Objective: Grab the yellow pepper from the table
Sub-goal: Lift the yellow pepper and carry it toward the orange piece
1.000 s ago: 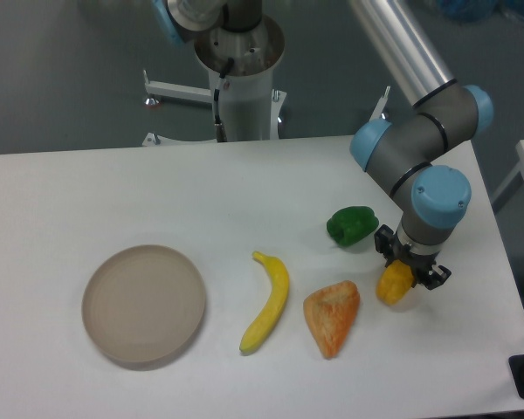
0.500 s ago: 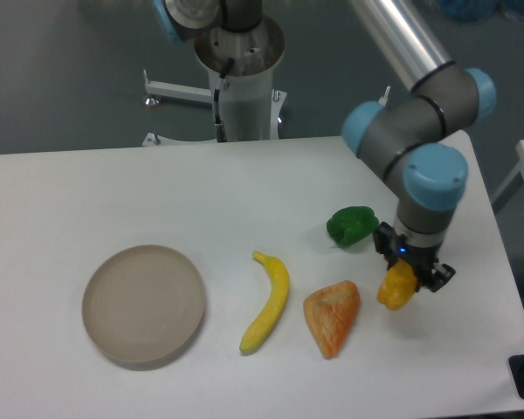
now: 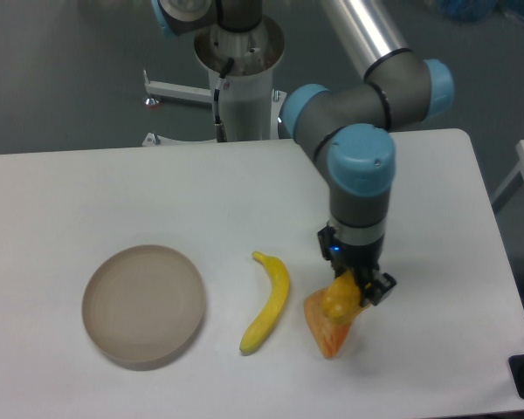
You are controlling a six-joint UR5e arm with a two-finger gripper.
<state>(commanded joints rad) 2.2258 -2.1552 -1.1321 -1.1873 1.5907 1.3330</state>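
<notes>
The yellow pepper [image 3: 338,301] is small, glossy and yellow-orange. It hangs off the white table [image 3: 113,188] in my gripper [image 3: 349,290], which is shut on it. The black fingers point straight down from the blue-capped wrist. Pepper and gripper hover over the upper part of the orange bread wedge [image 3: 326,332] at the front right of the table, and they hide part of it.
A yellow banana [image 3: 269,304] lies just left of the bread wedge. A round beige plate [image 3: 144,303] sits at the front left. The arm's grey base column [image 3: 240,83] stands behind the table's far edge.
The arm has swung left with the yellow pepper in the gripper, from near the right edge to above the bread wedge. The wrist now covers the spot where the green pepper lay.
</notes>
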